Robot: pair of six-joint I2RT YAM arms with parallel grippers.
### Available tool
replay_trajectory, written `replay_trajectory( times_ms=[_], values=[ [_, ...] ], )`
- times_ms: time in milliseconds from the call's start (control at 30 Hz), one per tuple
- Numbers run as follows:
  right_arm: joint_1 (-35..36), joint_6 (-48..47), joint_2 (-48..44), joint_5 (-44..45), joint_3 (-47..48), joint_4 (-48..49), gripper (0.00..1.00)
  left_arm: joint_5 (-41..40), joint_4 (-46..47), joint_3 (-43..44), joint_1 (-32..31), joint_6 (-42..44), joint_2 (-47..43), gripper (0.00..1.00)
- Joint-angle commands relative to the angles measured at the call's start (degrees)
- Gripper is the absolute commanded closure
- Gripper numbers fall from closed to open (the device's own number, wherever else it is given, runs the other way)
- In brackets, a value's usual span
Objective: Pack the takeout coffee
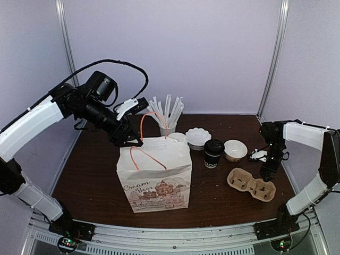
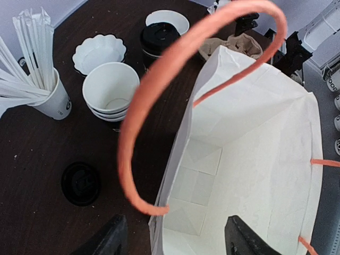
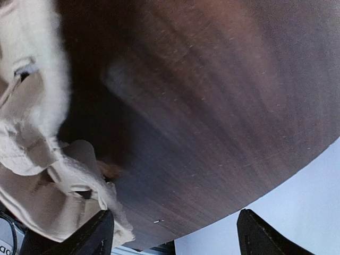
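The black paper cup with white lettering and a black plastic lid (image 1: pixel 213 153) stands upright on the dark wood-grain worktop (image 1: pixel 90 175), its long axis vertical. It is just right of the white paper bag with orange cord handles (image 1: pixel 156 175) and is not yet inside it.

The right gripper (image 1: pixel 267 172) is the nearer one. The cup lies to its left and slightly farther from the bases, with a bowl between them. This gripper hangs low beside the moulded brown pulp cup carrier (image 1: pixel 251 184); its fingers are spread wide and hold nothing.

The left gripper (image 2: pixel 172 241) sits at the bag's top rim on the far side from the cup. Its jaws are wide apart, straddling the near paper wall without pinching it. The bag's mouth gapes and its creased interior looks bare. I judge a sideways grasp by the right arm the likelier next move, given the cup's smooth, slightly tapered wall.

Right of the cup is a small cream bowl (image 1: pixel 235 150), and behind the cup is a white scalloped bowl (image 1: pixel 197 138).
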Motion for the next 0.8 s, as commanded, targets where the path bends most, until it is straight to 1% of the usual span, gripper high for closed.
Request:
replay_trajectory(
  times_ms=[0, 100, 167, 267, 367, 500, 600, 767],
  values=[
    [-0.5, 3.4, 0.8, -0.7, 4.7, -0.4, 0.16, -2.0, 5.8, -2.5, -0.2, 0.5, -3.1, 0.33],
    [-0.5, 2.7, 0.1, -5.6, 5.7, -3.2, 0.17, -0.9, 8.6, -5.5, -0.2, 0.9, -5.5, 0.33],
    [-0.5, 1.8, -1.4, -9.4, 6.0, -5.5, 0.18, -0.6, 10.7, -7.1, -0.2, 1.2, -7.2, 0.33],
    [-0.5, -1.1, -6.6, -13.5, 6.4, -9.2, 0.2, -0.6, 12.4, -7.7, -0.2, 1.5, -9.1, 0.33],
    [-0.5, -6.1, -11.5, -20.6, 6.2, -11.6, 0.23, -1.6, 13.6, -6.8, -0.2, 1.8, -10.7, 0.34],
    [-0.2, -10.9, -14.5, -28.1, 2.9, -10.6, 0.34, -5.3, 20.2, -10.3, -0.1, 1.7, -14.1, 0.33],
    [-0.1, -12.4, -14.6, -30.9, 1.5, -8.6, 0.43, -6.6, 24.7, -13.3, -0.1, 0.3, -16.3, 0.33],
    [0.8, -12.8, -14.5, -32.0, -2.0, -2.6, 0.45, -8.8, 25.9, -15.0, -0.1, -0.4, -16.7, 0.32]
  ],
)
